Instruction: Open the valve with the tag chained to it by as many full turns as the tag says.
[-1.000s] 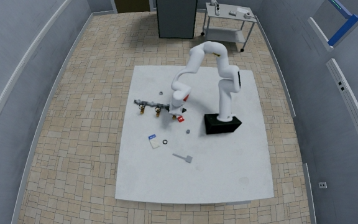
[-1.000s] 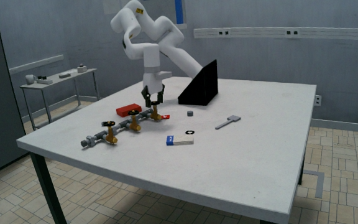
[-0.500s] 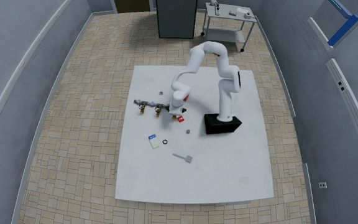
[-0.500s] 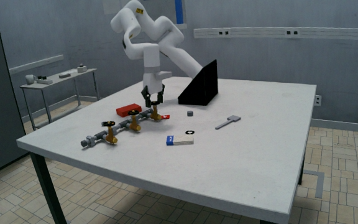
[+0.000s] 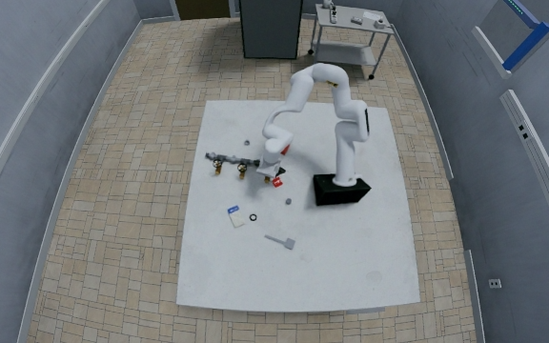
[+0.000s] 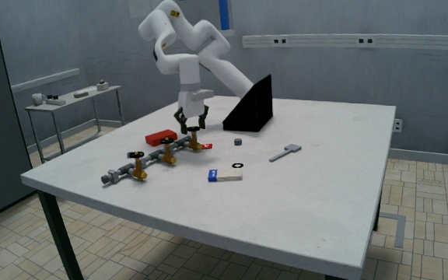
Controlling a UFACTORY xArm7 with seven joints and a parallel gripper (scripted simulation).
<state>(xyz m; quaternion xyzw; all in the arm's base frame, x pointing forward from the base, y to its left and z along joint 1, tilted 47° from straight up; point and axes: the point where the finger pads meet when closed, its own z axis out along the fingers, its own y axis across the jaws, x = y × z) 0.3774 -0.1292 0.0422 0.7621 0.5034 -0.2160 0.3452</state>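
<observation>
A grey pipe (image 6: pixel 146 161) lies on the white table with three brass valves, each with a black handwheel: one at the near end (image 6: pixel 136 155), one in the middle (image 6: pixel 166 141) and one at the far end (image 6: pixel 193 128). A small red tag (image 6: pixel 207 146) lies beside the far valve; it also shows from above (image 5: pixel 277 182). My gripper (image 6: pixel 192 125) points straight down with its fingers open around the far valve's handwheel. From above, the gripper (image 5: pixel 269 171) hides that valve.
A red block (image 6: pixel 161 137) lies behind the pipe. A blue-and-white box (image 6: pixel 225 175), a black ring (image 6: pixel 237 165), a small grey cylinder (image 6: pixel 238 141) and a grey scraper (image 6: pixel 285 152) lie on the table. The arm's black base (image 6: pixel 251 106) stands at the back.
</observation>
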